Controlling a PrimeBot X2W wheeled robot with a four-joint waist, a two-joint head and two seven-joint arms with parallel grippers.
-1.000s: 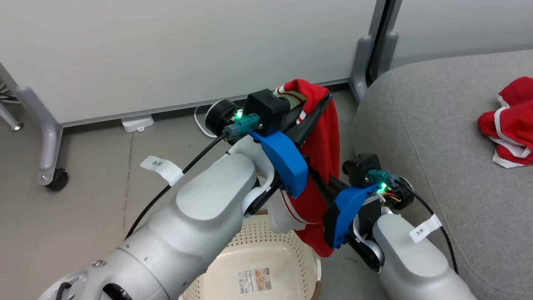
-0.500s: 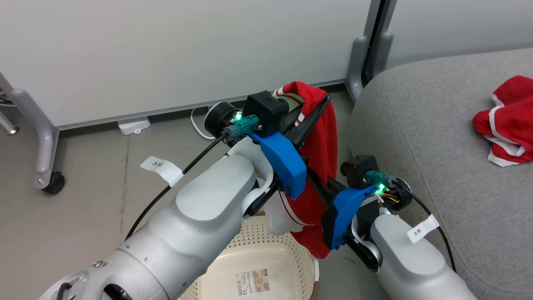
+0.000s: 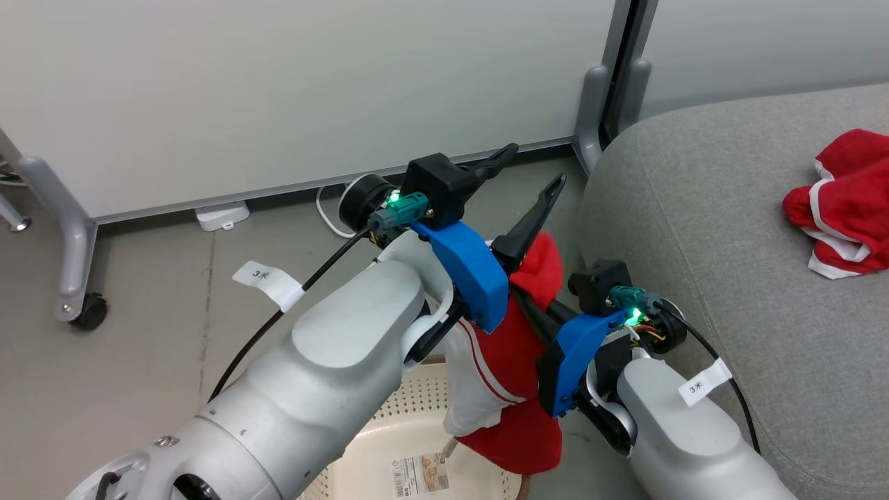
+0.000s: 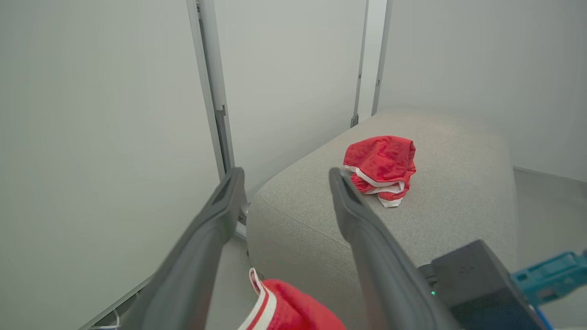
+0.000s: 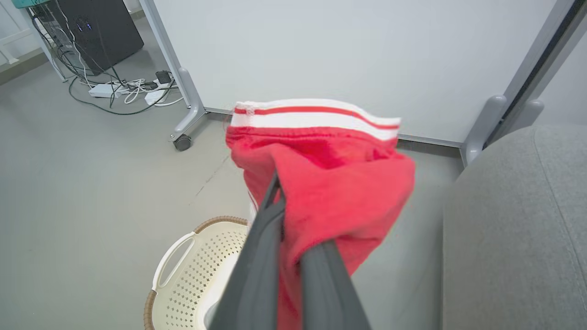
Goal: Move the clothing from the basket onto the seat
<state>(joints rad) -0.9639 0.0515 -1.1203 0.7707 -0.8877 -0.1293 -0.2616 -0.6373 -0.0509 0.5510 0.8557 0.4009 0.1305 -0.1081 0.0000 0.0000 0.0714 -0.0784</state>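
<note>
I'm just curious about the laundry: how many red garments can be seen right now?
2. One garment lies on the seat; the other garment hangs from the right gripper, over the basket's edge. More may be hidden in the basket.

Matt cloth clothing (image 5: 339, 197), perforated plastic basket (image 5: 202, 259)

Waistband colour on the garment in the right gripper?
The waistband is white with a thin red stripe, on the red garment. Clearest in the right wrist view.
</note>
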